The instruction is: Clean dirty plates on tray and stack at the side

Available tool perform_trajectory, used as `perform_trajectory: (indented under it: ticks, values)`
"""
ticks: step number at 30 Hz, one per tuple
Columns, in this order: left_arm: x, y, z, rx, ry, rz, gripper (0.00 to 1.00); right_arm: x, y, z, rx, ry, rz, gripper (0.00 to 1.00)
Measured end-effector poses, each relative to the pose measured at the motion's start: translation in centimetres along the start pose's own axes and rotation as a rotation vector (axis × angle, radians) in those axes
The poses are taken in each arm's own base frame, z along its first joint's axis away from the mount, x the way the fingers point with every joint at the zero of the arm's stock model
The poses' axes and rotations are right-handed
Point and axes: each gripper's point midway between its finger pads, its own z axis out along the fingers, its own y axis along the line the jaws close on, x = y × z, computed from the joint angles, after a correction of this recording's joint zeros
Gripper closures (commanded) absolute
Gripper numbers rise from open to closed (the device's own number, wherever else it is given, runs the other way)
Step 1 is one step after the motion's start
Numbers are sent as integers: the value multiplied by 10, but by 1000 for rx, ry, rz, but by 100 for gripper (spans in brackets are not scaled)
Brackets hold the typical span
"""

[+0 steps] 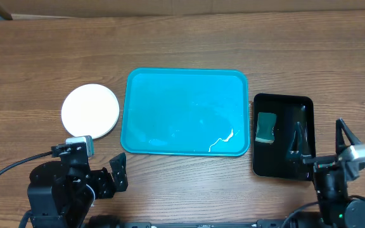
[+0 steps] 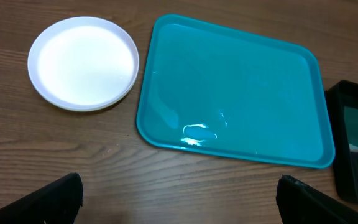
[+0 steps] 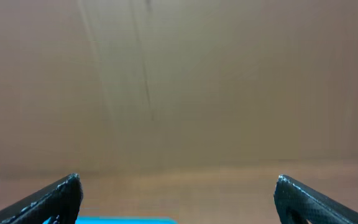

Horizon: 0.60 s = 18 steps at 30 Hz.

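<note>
**PLATES STACKED LEFT OF TRAY; BOTH GRIPPERS SPREAD WIDE**

**Overhead view.** The large glossy turquoise plastic tray [image 1: 170, 107] is rectangular, with rounded corners and a raised rim. It lies mid-table on the brown wood-grain table [image 1: 189, 44], with its long axis running left to right. Glare streaks mark its near right corner. The round shallow plates [image 1: 90, 111], smooth white on top, sit in one stack just left of the tray, not touching it. A smaller black rectangular tray [image 1: 284, 166] lies just right of the turquoise tray, long axis near to far. It holds a green sponge [image 1: 266, 126] at its left side. The left arm [image 1: 59, 190] is folded at the near left edge. The right gripper [image 1: 319, 140] stands at the black tray's near right corner with its fingers pointing far, spread wide and empty.

**Left wrist view.** The left gripper [image 2: 179, 183] looks down on the plates and tray. Its black fingers sit at the lower corners of the view, fully spread and gripping nothing. A white rim shows around the top plate; the plate count cannot be told.

**Right wrist view.** The fingers are wide apart. The background is blurred tan, and a turquoise strip of the tray shows at the bottom edge.
</note>
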Motion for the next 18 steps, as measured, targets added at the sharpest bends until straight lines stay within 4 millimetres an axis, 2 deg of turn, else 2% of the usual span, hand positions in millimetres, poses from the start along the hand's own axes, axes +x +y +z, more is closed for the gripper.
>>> perform_trajectory:
  ticks: [4,8,15,18]
  values:
    - [0,0,0,0,1,0,0,10,-1,4,-25,-98,-12,0]
    - [0,0,0,0,1,0,0,30,-5,8,-26,-101,-12,0]
    - [0,0,0,0,1,0,0,95,-19,10,16,68,9,0]
    - [0,0,0,0,1,0,0,115,-23,8,38,150,18,0]
